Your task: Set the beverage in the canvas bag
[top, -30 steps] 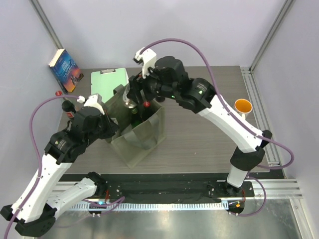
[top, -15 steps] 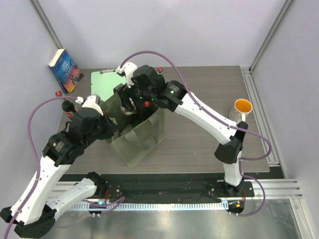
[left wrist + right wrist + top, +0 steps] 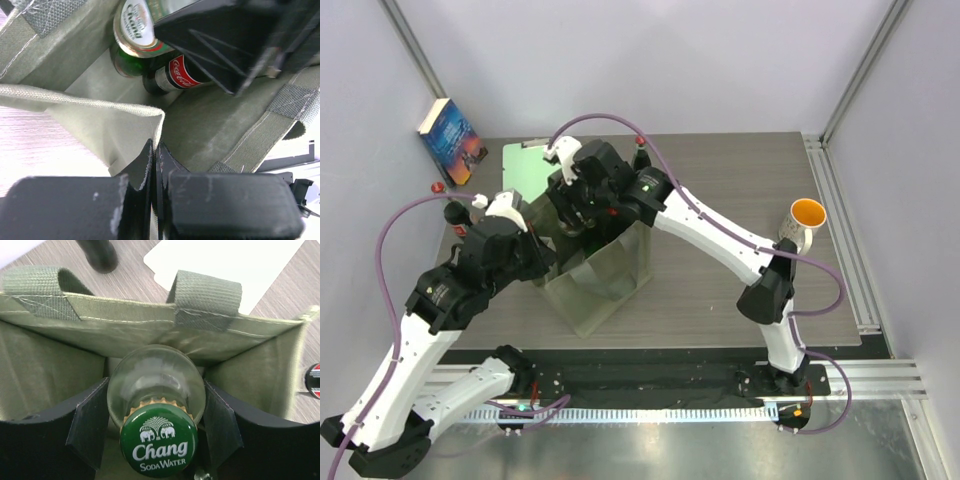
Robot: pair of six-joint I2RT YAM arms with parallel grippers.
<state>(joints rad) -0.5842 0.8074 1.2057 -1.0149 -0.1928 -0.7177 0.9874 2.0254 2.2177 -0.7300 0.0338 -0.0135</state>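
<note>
Olive-grey fabric of the canvas bag (image 3: pixel 45 365) rises on three sides of the beverage (image 3: pixel 156 385), a glass bottle with a green Chang cap, so the task looks close to its end. In the right wrist view the bottle is held tilted in the compartment against the wall that carries the strap handles (image 3: pixel 207 295), at the lower middle of the frame. How far its base is from the bag's floor cannot be told. The left wrist view shows its label in the upper middle, down inside the bag and just beside a Coca-Cola bottle (image 3: pixel 175 75) that sits deeper.

What seems left is to lower it fully, let go and lift the arm clear.

The right gripper (image 3: pixel 156 420) is clamped on the bottle, its dark pads (image 3: pixel 90 422) pressed to either side of the glass shoulder just under the cap. The left gripper (image 3: pixel 154 155), at the lower middle of its view, is closed to a sliver, pinching the bag's rim and holding the mouth open.
</note>
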